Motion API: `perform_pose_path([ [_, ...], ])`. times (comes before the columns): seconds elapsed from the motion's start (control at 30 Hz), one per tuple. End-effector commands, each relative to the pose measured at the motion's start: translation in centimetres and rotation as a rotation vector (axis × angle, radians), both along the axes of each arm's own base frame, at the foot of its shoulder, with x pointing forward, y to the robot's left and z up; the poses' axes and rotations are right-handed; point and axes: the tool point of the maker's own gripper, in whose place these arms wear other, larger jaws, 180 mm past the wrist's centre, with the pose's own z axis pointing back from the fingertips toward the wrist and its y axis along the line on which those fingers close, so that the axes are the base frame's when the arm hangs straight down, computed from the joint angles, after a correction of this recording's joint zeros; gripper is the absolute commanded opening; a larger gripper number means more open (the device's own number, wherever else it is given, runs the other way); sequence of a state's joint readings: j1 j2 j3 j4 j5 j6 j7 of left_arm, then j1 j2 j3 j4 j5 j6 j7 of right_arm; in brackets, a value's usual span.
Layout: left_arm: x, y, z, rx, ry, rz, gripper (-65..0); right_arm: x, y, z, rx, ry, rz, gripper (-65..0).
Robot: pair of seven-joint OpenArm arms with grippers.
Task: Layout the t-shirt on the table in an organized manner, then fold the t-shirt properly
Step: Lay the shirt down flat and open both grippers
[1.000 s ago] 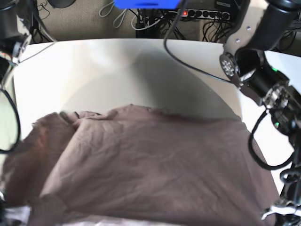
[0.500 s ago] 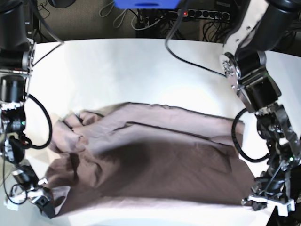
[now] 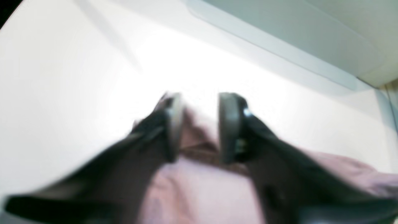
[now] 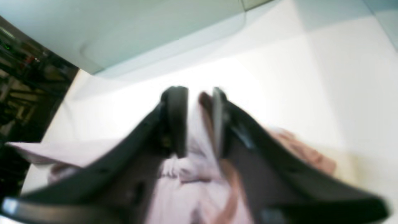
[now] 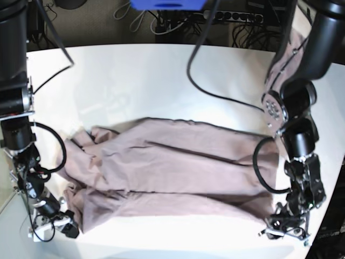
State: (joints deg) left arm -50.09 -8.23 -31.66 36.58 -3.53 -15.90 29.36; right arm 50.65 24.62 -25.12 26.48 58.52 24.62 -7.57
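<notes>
Both of my grippers sit low at the near edge of the table (image 5: 161,65), the left gripper (image 3: 199,127) at the near right corner of the shirt (image 5: 178,172) and the right gripper (image 4: 196,121) at its near left corner. Each has its jaws parted with a fold of cloth lying between the fingers; whether the cloth is pinched or already freed I cannot tell, as both wrist views are blurred. The shirt lies across the middle of the table as a long band running left to right, its right end fairly smooth and its left end bunched in wrinkles. I judge the laying-out partly done: the cloth is down and stretched sideways, but the left end wants smoothing, neither sleeves nor collar show clearly, and no fold proper is made yet. Against the picture half a second earlier, the shirt has settled flatter and narrower, the large dark shadow across its middle is gone, and my arms have dropped nearer the table's near edge, the left one now leaning in from higher up.
</notes>
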Motion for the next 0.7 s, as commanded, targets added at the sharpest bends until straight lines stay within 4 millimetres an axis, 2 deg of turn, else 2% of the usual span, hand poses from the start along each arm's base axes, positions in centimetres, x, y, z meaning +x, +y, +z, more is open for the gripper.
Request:
perform_pose_path([
  [0.0,1.3,0.8,3.4,-0.001,-0.081,0.013,-34.9,1.0,-0.2,3.0,0.010,-0.072,0.004,-39.4],
  [0.1,1.2,1.4,3.7,0.000,-0.083,0.016,-26.7,0.7,0.0,2.3,-0.006,-0.053,0.015,-30.7],
  [0.17,0.7,1.8,4.1,0.020,-0.083,0.016,-24.3,-0.5,-0.7,0.0,-0.039,0.016,0.030,-26.4],
  [0.2,-0.3,2.2,3.2,0.037,-0.050,0.014,-24.1,-1.3,-0.8,-0.8,-0.055,0.048,0.052,-25.1],
  [0.33,-4.7,3.8,2.0,0.141,-0.007,0.033,-24.1,-5.6,-1.3,-4.7,-0.091,0.154,0.119,-24.7],
  [0.43,-7.8,3.0,0.4,0.192,-0.006,0.032,-24.1,-8.7,-0.2,-6.6,-0.059,0.158,0.142,-24.7],
  [0.5,-10.2,2.7,-1.1,0.214,0.009,0.035,-24.1,-11.0,0.2,-7.0,-0.029,0.139,0.145,-24.4],
  [0.57,-12.5,2.7,-3.2,0.234,0.049,0.034,-24.1,-13.2,0.2,-7.2,-0.008,0.121,0.141,-24.4],
  [0.67,-15.0,2.7,-6.5,0.238,0.120,0.026,-23.9,-15.6,0.0,-6.7,0.014,0.087,0.125,-24.4],
])
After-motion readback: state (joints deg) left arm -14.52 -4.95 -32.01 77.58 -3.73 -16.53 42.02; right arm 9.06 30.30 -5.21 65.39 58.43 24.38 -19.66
